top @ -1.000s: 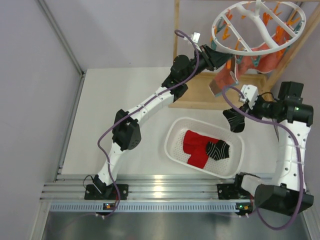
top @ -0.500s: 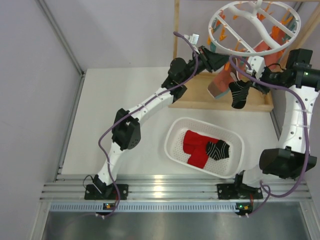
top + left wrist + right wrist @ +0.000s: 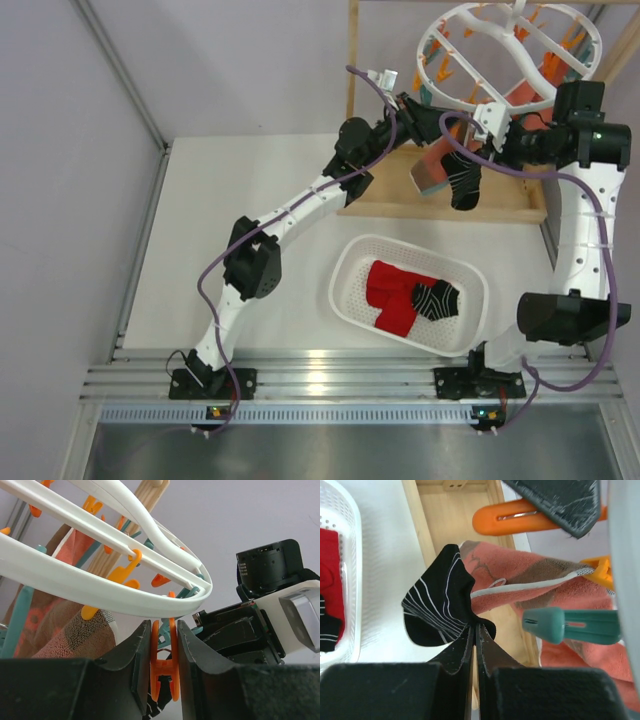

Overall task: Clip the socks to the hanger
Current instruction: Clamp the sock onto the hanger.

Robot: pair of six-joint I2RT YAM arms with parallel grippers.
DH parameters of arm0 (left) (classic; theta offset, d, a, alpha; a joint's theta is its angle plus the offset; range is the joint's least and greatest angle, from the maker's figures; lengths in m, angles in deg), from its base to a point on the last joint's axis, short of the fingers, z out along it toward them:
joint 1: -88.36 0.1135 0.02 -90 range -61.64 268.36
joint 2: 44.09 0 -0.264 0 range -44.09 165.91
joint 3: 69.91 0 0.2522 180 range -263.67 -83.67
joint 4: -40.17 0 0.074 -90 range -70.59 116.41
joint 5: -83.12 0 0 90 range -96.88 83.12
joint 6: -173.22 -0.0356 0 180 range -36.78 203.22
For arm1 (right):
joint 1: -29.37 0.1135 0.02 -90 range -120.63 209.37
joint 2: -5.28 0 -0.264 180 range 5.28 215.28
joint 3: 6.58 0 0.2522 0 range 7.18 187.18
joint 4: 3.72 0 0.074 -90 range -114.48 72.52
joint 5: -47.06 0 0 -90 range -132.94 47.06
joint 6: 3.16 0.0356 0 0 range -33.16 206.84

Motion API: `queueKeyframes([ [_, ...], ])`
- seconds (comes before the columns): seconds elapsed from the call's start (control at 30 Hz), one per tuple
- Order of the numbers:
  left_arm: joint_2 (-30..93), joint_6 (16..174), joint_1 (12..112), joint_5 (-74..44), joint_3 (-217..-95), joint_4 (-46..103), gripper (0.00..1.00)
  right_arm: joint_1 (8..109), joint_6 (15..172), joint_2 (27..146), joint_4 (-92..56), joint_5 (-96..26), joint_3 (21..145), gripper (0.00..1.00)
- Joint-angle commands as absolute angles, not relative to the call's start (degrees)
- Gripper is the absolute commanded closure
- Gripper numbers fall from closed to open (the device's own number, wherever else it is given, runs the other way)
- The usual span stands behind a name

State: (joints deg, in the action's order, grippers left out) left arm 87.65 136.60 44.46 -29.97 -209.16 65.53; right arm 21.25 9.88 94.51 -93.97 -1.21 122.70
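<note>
While my right gripper point(image 3: 474, 630) pinches the black, thin-white-striped fabric sock point(image 3: 437, 611), it hangs beneath the round white plastic ring hanger point(image 3: 75, 582).
My left wrist view shows the left gripper point(image 3: 164, 630) squeezing an orange plastic clip point(image 3: 164, 677).

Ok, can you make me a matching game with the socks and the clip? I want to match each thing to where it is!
Things:
1. dangling black striped sock
2. red socks
3. orange clip

Places:
A. squeezed in the left claw
B. lying in the white basket
C. pinched in the right claw

Pairs: 1-C, 2-B, 3-A
</note>
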Motion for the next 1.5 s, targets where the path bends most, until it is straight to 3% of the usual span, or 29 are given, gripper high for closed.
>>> queueKeyframes([
  [0.0, 86.7, 136.0, 43.7, -35.0, -208.1, 68.0, 1.0, 22.7, 14.2, 95.9, -103.2, 2.1, 126.5, 1.0],
  [1.47, 88.6, 134.1, 43.2, -35.1, -208.7, 70.4, 1.0, 25.6, 24.2, 101.9, -103.2, 7.2, 135.0, 1.0],
])
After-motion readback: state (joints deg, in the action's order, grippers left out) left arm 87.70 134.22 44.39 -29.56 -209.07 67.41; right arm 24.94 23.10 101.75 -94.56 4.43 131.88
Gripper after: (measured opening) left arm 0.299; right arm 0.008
